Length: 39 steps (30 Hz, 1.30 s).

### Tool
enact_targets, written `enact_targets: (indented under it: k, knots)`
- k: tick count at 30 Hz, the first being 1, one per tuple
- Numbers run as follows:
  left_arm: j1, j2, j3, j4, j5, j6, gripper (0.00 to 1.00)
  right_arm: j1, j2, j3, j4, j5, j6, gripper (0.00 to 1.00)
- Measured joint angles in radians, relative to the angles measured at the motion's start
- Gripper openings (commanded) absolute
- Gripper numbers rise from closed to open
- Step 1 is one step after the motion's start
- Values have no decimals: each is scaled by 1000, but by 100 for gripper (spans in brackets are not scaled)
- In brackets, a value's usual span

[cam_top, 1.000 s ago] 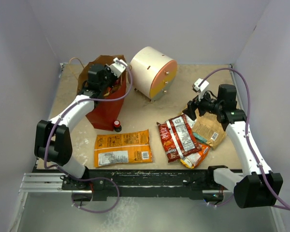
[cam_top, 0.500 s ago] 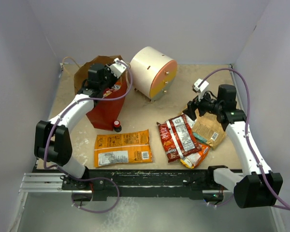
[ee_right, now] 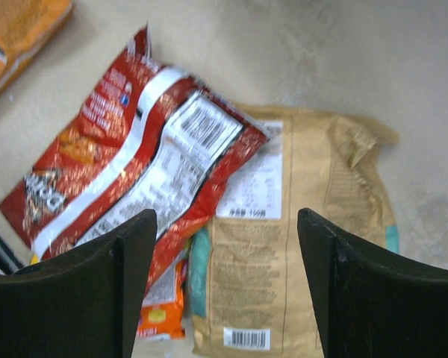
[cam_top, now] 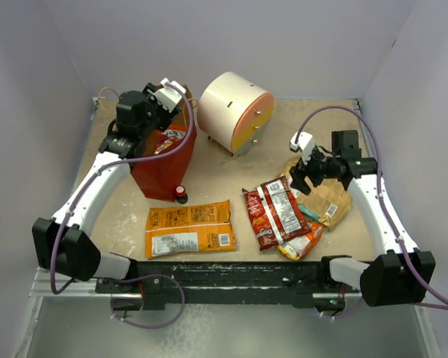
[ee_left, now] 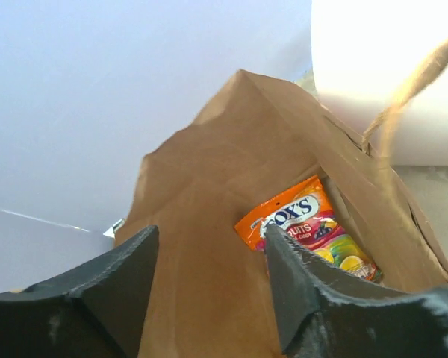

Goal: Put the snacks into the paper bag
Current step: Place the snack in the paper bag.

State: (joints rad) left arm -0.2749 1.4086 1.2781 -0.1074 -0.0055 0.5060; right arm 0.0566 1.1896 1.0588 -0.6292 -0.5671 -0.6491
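Several snacks [cam_top: 274, 212] on beige table [cam_top: 216, 175], lavender walls [cam_top: 231, 37]

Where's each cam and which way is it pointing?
Top external: above, behind the bases, looking down on the table; left arm, right arm show.
Left wrist: over the bag, looking in at a Fox's packet; left end effector fingers show.
Right wrist: over the table, looking down on red packet, tan packet; right end effector fingers show.
Shared: top and left wrist both see the Fox's packet.

Table [cam_top: 209, 168]: paper bag [cam_top: 163, 170], drawer unit [cam_top: 235, 112], bottle [cam_top: 181, 193], orange packet [cam_top: 190, 228], dark red packet [cam_top: 275, 212] over tan packet [cam_top: 326, 198], perhaps teal packet [cam_top: 310, 214] beneath.
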Motion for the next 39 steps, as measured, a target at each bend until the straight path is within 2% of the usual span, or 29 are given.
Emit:
enact_targets:
  k: [2,6,12,15,22,26,33,39]
  knots:
    - [0,-27,13,-19,0,-5,76,0,2,4,-81,22,-67,78]
    - [0,-78,14,-53,1,-15,84,28,6,4,-224,72,-167,77]
    - [0,-107,14,-105,0,-16,88,201,24,-53,-270,181,-215,77]
    - [0,-108,14,-121,-3,-15,90,248,25,-96,-285,214,-220,77]
    - [0,-107,14,-139,-26,-15,91,409,-18,-214,-237,317,-211,76]
    - [0,-107,14,-145,-35,-16,91,468,-8,-267,-195,355,-199,73]
    - [0,-107,14,-148,-56,-15,92,493,36,-299,-81,429,-172,64]
    - [0,-108,14,-149,-62,-15,93,493,134,-297,18,484,-103,56]
